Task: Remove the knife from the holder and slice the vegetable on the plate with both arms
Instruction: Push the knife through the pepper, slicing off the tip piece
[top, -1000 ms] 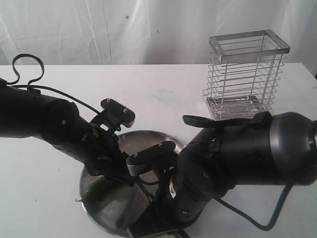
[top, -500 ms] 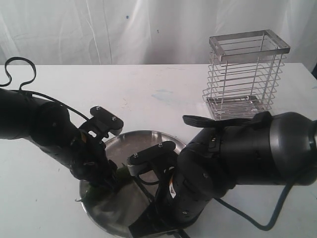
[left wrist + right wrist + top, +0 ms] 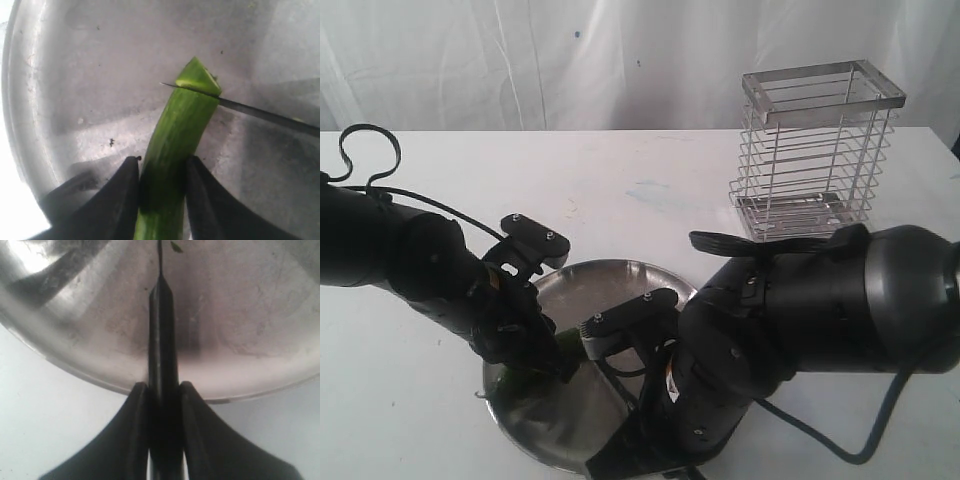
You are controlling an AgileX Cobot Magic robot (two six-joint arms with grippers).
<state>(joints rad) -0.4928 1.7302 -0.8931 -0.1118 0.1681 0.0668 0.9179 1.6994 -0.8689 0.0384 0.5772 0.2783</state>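
Observation:
The green vegetable [image 3: 175,130] lies on the steel plate [image 3: 75,75]. My left gripper [image 3: 161,162] is shut on the vegetable, with a finger pressed against each side. The black knife's blade [image 3: 270,116] lies across the vegetable near its cut end, and a small end piece [image 3: 197,80] sits just beyond it. My right gripper [image 3: 162,387] is shut on the knife [image 3: 162,340] by its handle, at the plate's rim [image 3: 250,385]. In the exterior view both arms crowd over the plate [image 3: 610,285], and the left gripper [image 3: 555,365] is low at the vegetable [image 3: 563,346].
The wire holder [image 3: 815,150] stands at the back right on the white table [image 3: 650,190], with nothing showing inside it. A looped black cable [image 3: 365,150] rises at the far left. A white curtain hangs behind the table.
My left gripper has come down over the plate's left side and closed on the vegetable. The right arm with the knife has hardly moved.

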